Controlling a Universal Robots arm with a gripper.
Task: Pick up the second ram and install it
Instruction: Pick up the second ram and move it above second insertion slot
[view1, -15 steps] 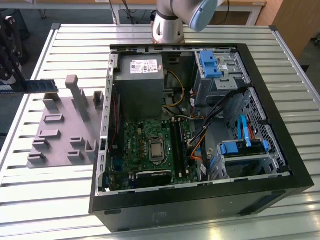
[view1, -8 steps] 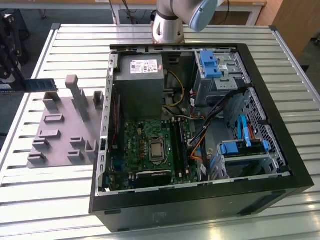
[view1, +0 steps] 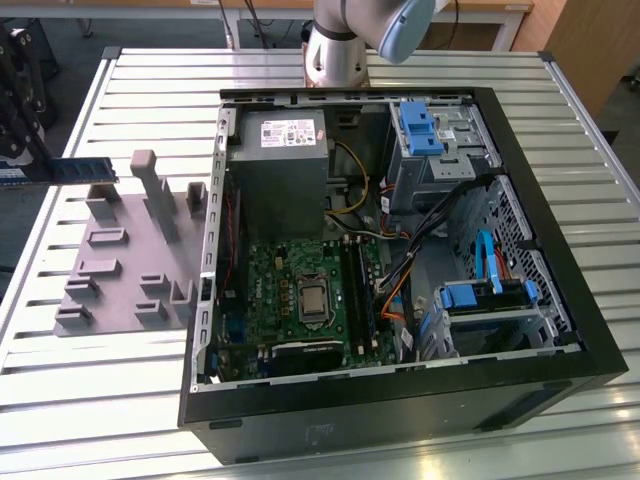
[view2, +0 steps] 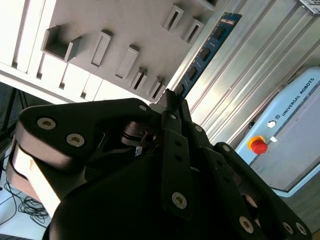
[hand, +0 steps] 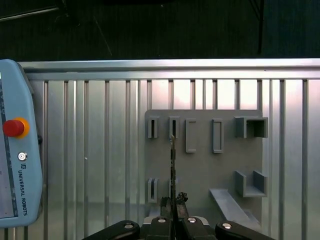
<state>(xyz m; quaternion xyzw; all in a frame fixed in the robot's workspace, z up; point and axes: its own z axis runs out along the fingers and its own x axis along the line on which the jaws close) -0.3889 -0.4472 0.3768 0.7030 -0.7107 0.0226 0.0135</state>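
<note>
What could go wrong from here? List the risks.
1. The gripper pinches the second ram near its middle, so either free end could tilt or slip.
2. It hangs above the grey fixture tray, whose upright posts could catch it.
3. Cables lie close beside the memory slots and could snag it.

Note the second ram (view2: 206, 51): dark blue board, black chips, against your black gripper (view2: 172, 100). The fixture tray (view1: 125, 275) is plain grey; the bench (view1: 120, 400), silver with parallel ribs. The case (view1: 420, 415) is black, its motherboard (view1: 275, 290) green, its drive brackets (view1: 418, 128) blue. Your pendant (hand: 17, 170): pale blue, red button (hand: 13, 127).
</note>
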